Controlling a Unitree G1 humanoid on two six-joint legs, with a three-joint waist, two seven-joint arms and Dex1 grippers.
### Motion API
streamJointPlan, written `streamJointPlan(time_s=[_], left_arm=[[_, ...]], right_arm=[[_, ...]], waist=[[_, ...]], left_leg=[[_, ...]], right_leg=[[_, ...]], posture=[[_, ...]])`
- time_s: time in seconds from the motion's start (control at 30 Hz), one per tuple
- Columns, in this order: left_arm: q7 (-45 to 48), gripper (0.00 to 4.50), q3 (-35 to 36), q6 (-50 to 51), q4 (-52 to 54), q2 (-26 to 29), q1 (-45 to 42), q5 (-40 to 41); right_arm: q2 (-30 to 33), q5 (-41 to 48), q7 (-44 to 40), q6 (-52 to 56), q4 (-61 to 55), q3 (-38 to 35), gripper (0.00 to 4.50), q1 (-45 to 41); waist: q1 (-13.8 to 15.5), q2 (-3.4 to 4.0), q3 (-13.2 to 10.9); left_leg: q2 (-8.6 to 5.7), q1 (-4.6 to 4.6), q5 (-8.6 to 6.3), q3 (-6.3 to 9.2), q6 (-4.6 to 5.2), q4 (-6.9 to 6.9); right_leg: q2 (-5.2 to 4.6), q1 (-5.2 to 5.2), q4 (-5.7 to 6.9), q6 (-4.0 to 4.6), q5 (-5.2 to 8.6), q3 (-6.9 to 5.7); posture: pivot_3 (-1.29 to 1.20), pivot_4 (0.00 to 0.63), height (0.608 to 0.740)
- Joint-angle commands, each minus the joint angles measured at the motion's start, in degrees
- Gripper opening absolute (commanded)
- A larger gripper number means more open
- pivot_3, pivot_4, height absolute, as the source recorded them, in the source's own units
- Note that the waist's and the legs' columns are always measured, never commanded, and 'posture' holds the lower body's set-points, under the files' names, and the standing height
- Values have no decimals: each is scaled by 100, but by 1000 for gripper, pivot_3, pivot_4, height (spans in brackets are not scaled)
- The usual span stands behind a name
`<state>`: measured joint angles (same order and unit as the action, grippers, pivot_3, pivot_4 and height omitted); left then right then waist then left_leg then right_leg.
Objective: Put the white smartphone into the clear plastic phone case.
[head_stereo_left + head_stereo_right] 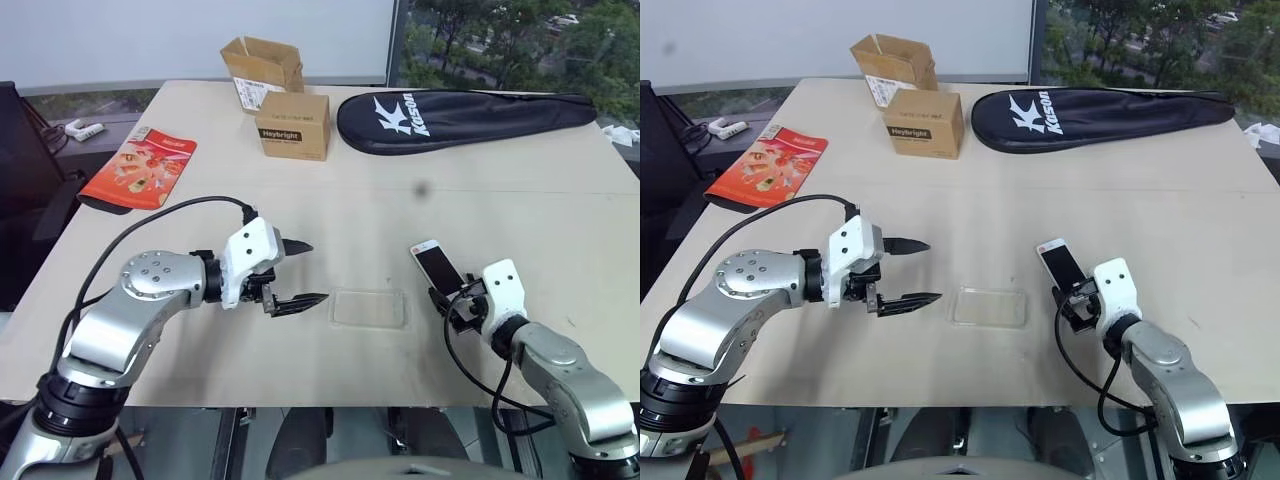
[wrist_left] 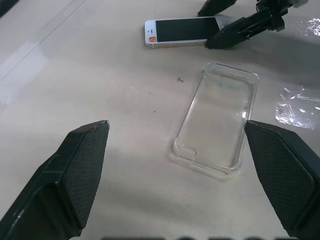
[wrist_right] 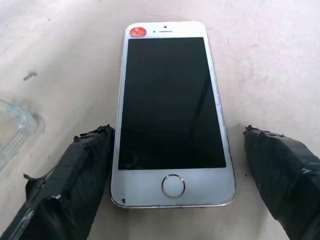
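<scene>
Pick-up step: right hand (image 3: 175,175) wide open, empty, straddling the white smartphone (image 3: 170,112) lying face-up on the worktop (image 1: 520,200); left hand (image 1: 296,272) open, empty, near the clear plastic phone case (image 1: 369,308); next: close on phone edges.

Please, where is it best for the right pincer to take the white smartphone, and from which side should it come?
Probably across the long edges near the home-button end. The white smartphone lies flat, screen up, with that end towards the open right pincer, whose fingers already stand either side. Come in low along the table; the thin edges offer little height.
</scene>
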<state>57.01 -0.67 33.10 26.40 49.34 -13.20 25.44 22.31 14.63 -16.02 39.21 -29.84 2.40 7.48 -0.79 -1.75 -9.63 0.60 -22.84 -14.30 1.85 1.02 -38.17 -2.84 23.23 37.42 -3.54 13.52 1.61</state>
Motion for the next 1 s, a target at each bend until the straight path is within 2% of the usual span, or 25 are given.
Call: streamJointPlan(time_s=[0.03, 0.1, 0.2, 0.27, 0.57, 0.7, 0.8, 1.0], left_arm=[[20, 4500, -4, -125, 45, 28, -63, -50], [28, 4500, 1, -127, 46, 18, -59, -65], [40, 4500, 11, -126, 45, 11, -60, -70], [49, 4500, 13, -135, 42, 12, -61, -74], [136, 4500, 81, -196, -116, 19, -132, -36], [271, 4500, 345, -327, -641, 37, -286, 58], [525, 4500, 570, -380, -1077, 91, -487, 247], [961, 4500, 473, -571, -1662, 102, -1016, 224]], right_arm=[[-17, -169, -235, -286, 680, 362, 4427, 306], [-80, -161, -288, -470, 845, 335, 4427, 334], [-115, -87, -419, -614, 987, 292, 3681, 367], [-80, -113, -469, -672, 1034, 285, 3001, 385], [160, -54, -904, -1024, 1051, 178, 2992, 309], [420, 290, -1508, -1250, 980, -89, 2992, 3], [844, 835, -2259, -1053, 721, -278, 2992, -344], [1705, 1170, -3380, -901, 624, -191, 2992, -1024]], waist=[[-8, -4, 5], [-16, -10, 12], [-18, -28, 25], [-16, -33, 31], [-1, -41, 37], [-4, -31, 29], [-14, -12, 12], [4, 47, -36]], left_leg=[[0, 1, 0, 0, 0, 0], [2, 5, 0, -3, 0, 2], [10, 10, 0, -3, 0, 4], [17, 10, 0, -2, 0, 4], [24, 10, 0, -4, -1, 5], [23, 10, 0, -5, 0, 8], [20, 7, 0, -8, 0, 8], [-3, -8, 0, -10, 0, 9]], right_leg=[[0, 0, 0, 0, 0, 0], [1, -1, 0, 0, 0, 1], [4, -1, 0, 0, 0, 1], [4, -1, 0, 0, 0, 1], [3, -3, -5, 4, -1, 1], [4, -2, -6, 4, 0, 0], [4, 0, -7, 5, -1, 1], [1, 10, -7, 19, -11, 1]], posture=[[0, 150, 740], [0, 150, 740], [0, 150, 740], [0, 150, 740], [0, 150, 740], [0, 150, 740], [0, 150, 740], [0, 150, 740]])
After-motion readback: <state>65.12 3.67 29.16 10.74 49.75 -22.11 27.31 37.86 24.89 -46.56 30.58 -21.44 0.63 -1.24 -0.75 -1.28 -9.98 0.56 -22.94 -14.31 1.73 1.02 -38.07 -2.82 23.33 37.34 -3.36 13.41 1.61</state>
